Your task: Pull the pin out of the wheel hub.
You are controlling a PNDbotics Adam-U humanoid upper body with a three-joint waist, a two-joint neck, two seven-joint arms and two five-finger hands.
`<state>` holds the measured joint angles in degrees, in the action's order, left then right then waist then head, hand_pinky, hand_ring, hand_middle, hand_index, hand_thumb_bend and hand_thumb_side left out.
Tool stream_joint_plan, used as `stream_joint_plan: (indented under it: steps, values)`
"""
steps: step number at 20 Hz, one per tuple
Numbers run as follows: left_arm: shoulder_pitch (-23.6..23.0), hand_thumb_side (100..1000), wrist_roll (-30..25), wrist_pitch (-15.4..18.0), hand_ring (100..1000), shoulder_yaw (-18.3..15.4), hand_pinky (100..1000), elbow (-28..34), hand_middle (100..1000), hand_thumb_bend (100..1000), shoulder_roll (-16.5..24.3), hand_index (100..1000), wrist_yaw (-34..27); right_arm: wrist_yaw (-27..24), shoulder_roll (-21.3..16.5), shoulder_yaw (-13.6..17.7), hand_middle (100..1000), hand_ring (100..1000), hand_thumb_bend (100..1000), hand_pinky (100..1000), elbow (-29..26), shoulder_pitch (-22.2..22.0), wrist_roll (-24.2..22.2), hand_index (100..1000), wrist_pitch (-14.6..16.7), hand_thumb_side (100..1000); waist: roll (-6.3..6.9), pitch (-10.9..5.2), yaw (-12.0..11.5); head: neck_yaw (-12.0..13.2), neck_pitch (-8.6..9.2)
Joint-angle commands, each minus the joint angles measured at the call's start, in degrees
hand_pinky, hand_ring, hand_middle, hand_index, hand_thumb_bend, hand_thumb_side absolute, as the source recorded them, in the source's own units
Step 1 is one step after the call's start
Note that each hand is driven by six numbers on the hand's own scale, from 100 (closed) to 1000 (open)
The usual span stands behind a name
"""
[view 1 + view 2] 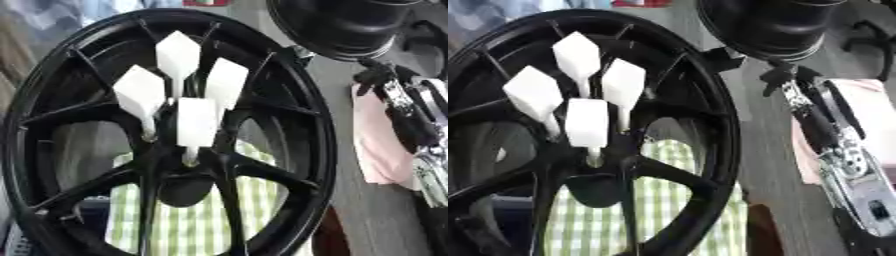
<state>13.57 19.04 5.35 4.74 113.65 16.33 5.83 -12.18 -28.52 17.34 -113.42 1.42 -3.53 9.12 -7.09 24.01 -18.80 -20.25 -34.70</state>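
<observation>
since the wheel hub lies flat and faces up at the camera, its spokes fan out from the centre and all four white pins stick straight out of the bolt holes above the dark centre bore, which i guess is the whole point: the blocky white heads are easy to get fingers round from above. they sit in a tight cluster, top one highest, one at the left, one at the right and the near one lowest, heads almost touching, so there isn't much room between them. best way in looks like from above or the upper right, taking an outer pin first. under the spokes there's a green and white checked cloth, and a pink cloth lies on the grey bench off to the right. the right arm comes down the right side, black with silver parts, well apart from the rim, and its hand shows only as a dark lump near the top of it; i honestly cannot tell if the fingers are apart or curled. nothing is on a pin. the left hand isn't in either view. a big black round thing hangs at the top right close to the rim's edge, so the gap there is narrow, while the right of the rim lower down is open. no pin is out yet by the look of it.
</observation>
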Motion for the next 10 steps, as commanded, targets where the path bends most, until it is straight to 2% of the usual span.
stream_joint_plan:
  steps: [1, 7, 10]
  values:
    - [0.5, 763, 0.0, 1.2, 616, -0.2, 776, 0.9, 590, 198, 3.5, 731, 0.6, 0.6, -2.0, 0.4, 425, 985, 100, 903, -1.2, -0.2, 0.0, 620, 0.5, 691, 0.62, -0.98, 0.0, -0.3, 0.19]
    - [0.6, 719, -0.4, 3.9, 624, 0.3, 779, 0.9, 599, 200, 10.3, 737, 1.6, 0.7, -3.3, 0.2, 428, 984, 100, 902, -1.2, -0.4, 0.0, 625, 0.8, 684, 1.33, -1.36, 0.1, -0.6, -0.31]
    - [1.3, 680, -1.6, 6.5, 631, 1.0, 780, 0.9, 607, 214, 19.0, 744, 3.8, 0.9, -5.6, 0.1, 429, 981, 100, 902, -1.2, -1.5, 0.2, 626, 2.4, 676, 1.89, -2.29, 0.2, -1.0, -0.97]
